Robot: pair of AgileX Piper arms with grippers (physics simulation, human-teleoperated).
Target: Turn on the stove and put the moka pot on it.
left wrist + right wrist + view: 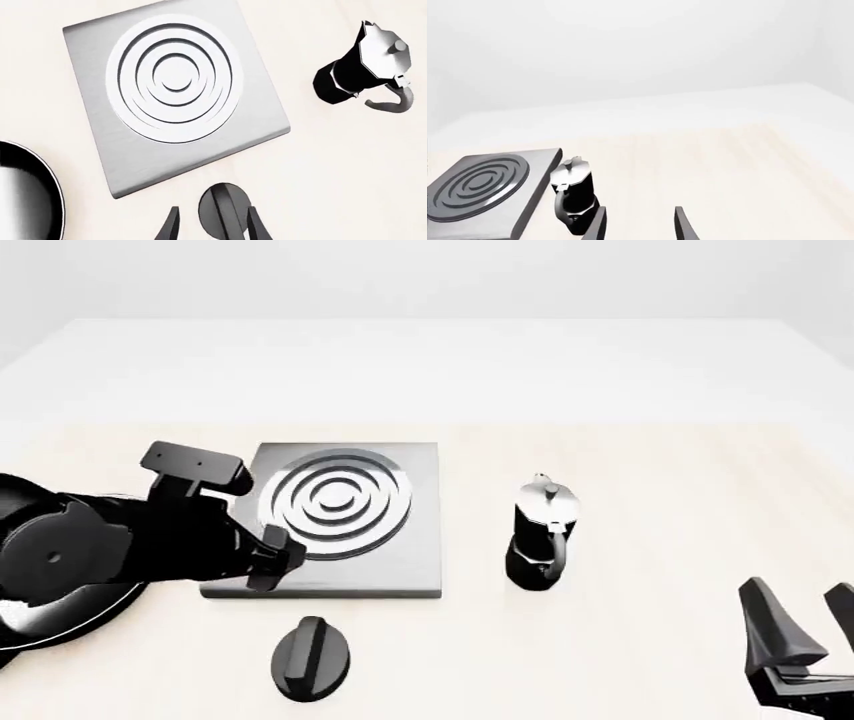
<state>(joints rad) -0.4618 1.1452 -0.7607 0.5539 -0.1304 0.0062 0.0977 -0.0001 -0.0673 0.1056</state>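
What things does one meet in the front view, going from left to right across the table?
Pan → knob → moka pot → right claw. The left arm and the stove overlap the others, so I leave them out.

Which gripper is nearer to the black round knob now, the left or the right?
Left. The left gripper hangs open just above the knob, its fingers on either side of it. The right gripper is far off, at the table's near right corner, beyond the moka pot.
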